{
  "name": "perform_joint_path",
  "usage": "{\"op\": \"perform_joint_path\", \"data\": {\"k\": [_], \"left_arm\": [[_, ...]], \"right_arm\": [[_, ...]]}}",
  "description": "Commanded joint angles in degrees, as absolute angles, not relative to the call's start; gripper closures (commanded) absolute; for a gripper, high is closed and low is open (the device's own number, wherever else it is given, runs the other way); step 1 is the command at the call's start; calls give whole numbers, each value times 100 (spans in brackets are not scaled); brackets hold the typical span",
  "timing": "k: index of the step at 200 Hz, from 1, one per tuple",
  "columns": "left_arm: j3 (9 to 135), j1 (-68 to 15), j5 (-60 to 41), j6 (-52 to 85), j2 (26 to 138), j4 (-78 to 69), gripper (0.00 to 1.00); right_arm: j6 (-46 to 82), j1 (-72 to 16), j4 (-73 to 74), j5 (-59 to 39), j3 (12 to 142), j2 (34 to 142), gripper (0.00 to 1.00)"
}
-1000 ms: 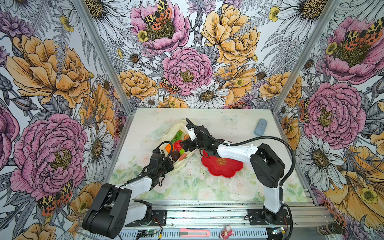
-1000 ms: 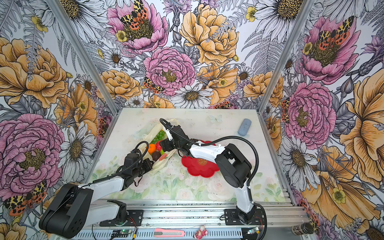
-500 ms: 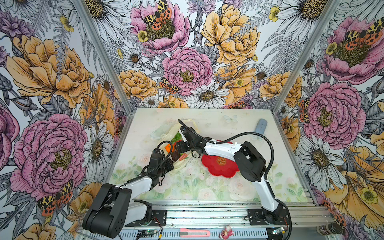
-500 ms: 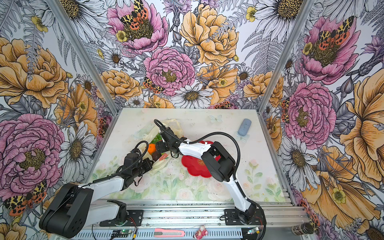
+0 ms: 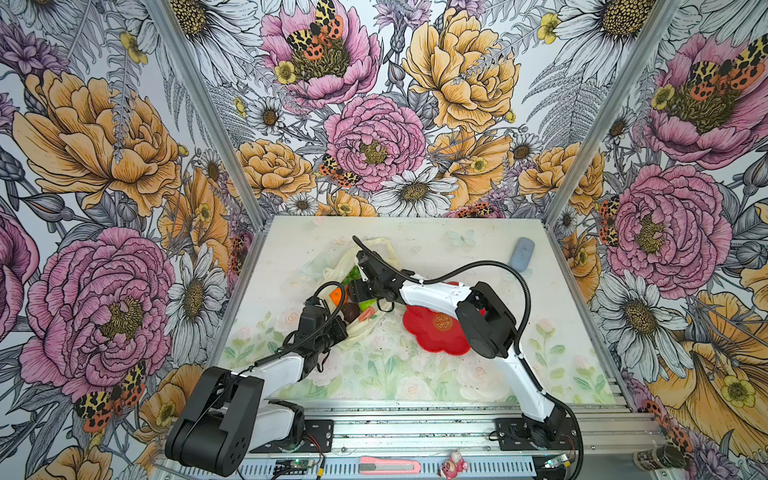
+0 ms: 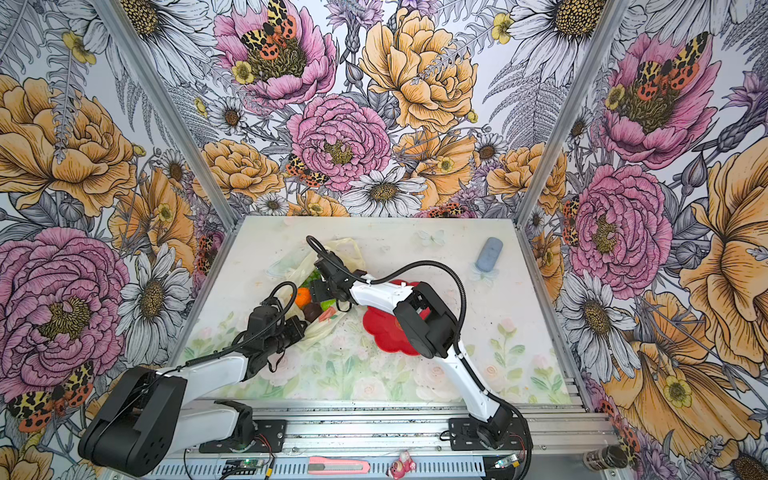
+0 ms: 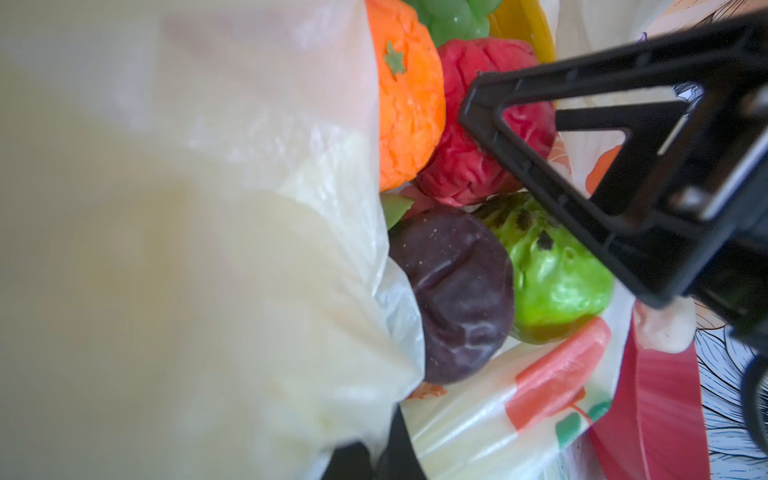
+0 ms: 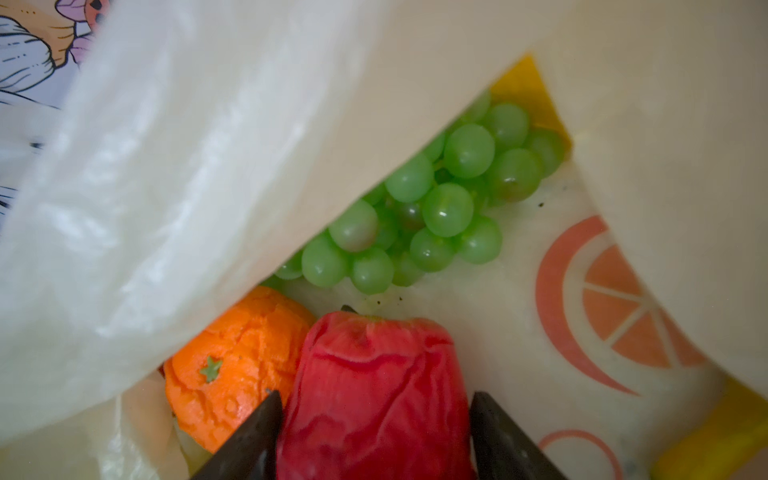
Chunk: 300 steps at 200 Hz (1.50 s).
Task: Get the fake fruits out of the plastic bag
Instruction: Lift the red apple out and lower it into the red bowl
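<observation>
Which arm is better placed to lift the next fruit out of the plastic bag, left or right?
Right. The right gripper is inside the plastic bag, one finger on each side of the red fruit. The left gripper is shut on the bag's edge, holding it open, so it seems not free.

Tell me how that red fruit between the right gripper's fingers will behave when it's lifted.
The red fruit looks wrinkled and dented, so it's probably soft and will squash in the right gripper. Its creased skin should give some grip. It leans on the orange inside the plastic bag, which may shift.
</observation>
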<state>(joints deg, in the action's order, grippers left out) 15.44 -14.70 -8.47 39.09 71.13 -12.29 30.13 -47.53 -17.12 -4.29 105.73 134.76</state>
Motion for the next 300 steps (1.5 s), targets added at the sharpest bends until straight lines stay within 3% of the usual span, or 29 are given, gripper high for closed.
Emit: {"op": "perform_joint_path", "data": {"k": [1, 59, 95, 178, 227, 300], "left_arm": [[1577, -1398, -959, 3867, 7146, -1354, 100], [1591, -1389, -960, 3850, 7194, -1358, 100], [1611, -1387, -972, 3835, 7233, -1366, 100], [1620, -1386, -981, 3817, 7261, -1380, 100], [1631, -1368, -1003, 3813, 7269, -1370, 100], [1650, -1349, -1053, 3814, 7321, -1405, 100]], "right_arm": [[2957, -4702, -1761, -378, 10765, 13398, 30], [2936, -4597, -1515, -492, 10449, 12785, 36], [2996, -4572, -542, -597, 9612, 12157, 36], [3052, -4578, -133, -711, 8673, 11302, 36], [2663, -4579, 343, -368, 7166, 10079, 37], [2356, -4574, 1971, 937, 4448, 8395, 37]]}}
